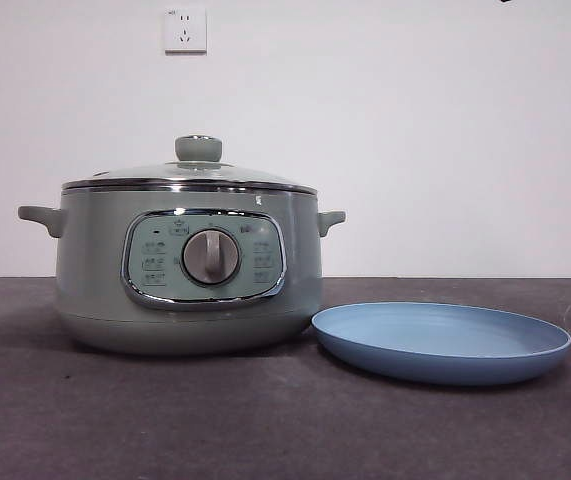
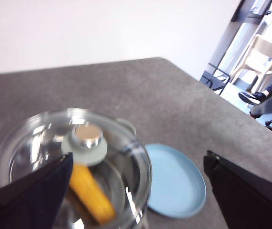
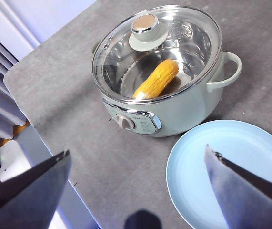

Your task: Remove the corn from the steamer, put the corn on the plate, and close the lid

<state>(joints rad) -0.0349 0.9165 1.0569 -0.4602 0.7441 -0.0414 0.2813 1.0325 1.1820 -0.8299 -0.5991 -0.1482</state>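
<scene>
Dark table [image 1: 265, 420], lidded steamer [image 1: 190, 270] holding corn [image 3: 157, 78], both grippers [image 2: 136, 191] [image 3: 136, 191] poised above, jaws apart.

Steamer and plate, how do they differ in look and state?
The steamer is tall, deep and sage green; the plate is shallow and light blue. The steamer holds the corn under its glass lid; the plate holds nothing. Both are round and sit side by side on the table.

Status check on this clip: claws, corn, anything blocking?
Both claws open, holding nothing, above the table. Corn inside steamer; lid on, blocking the corn. Plate bare beside the steamer.
</scene>
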